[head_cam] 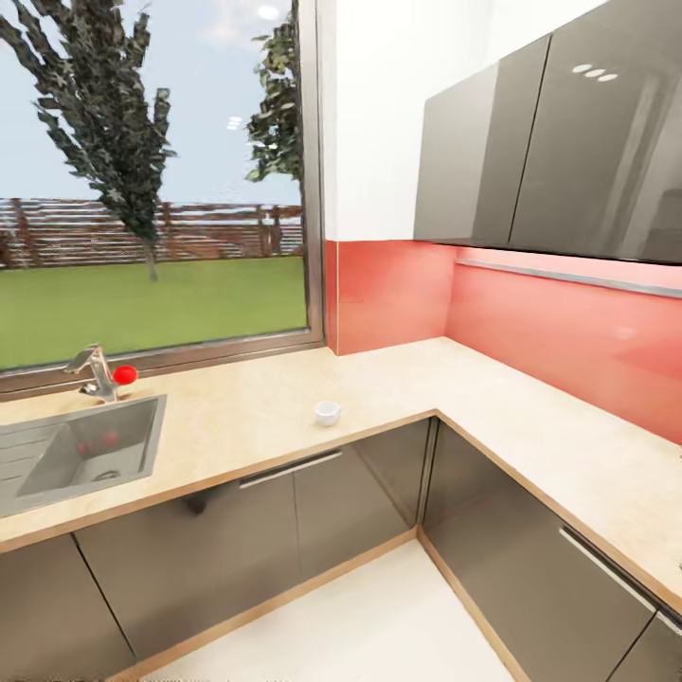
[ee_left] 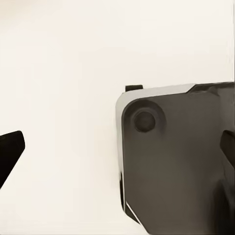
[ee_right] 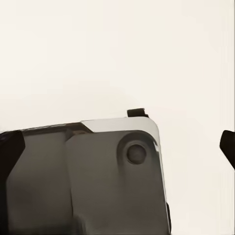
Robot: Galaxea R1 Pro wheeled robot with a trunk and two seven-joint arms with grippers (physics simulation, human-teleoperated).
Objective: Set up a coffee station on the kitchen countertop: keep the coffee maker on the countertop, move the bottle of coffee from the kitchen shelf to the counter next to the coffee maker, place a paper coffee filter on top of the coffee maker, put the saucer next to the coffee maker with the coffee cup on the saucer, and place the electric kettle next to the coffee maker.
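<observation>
The kitchen countertop [head_cam: 246, 403] runs in an L under the window and along the red wall, over glossy dark grey cabinets. A tiny white coffee cup [head_cam: 327, 412] stands upright on it near the inner corner, with nothing beside it. In the left wrist view my left gripper [ee_left: 120, 149] is open, its dark fingertips [ee_left: 11, 151] far apart with nothing between them. My right gripper [ee_right: 119, 147] is open the same way, hanging over pale floor. The coffee maker, bottle of coffee, kitchen shelf, paper coffee filter, saucer and electric kettle are out of view.
A steel sink [head_cam: 85, 455] with a tap [head_cam: 95, 367] and a small red object [head_cam: 125, 374] sits at the counter's left end. Dark wall cabinets [head_cam: 549, 152] hang over the right-hand run. Pale floor [head_cam: 379, 616] lies in the corner. My grey base [ee_left: 176, 156] shows below the grippers.
</observation>
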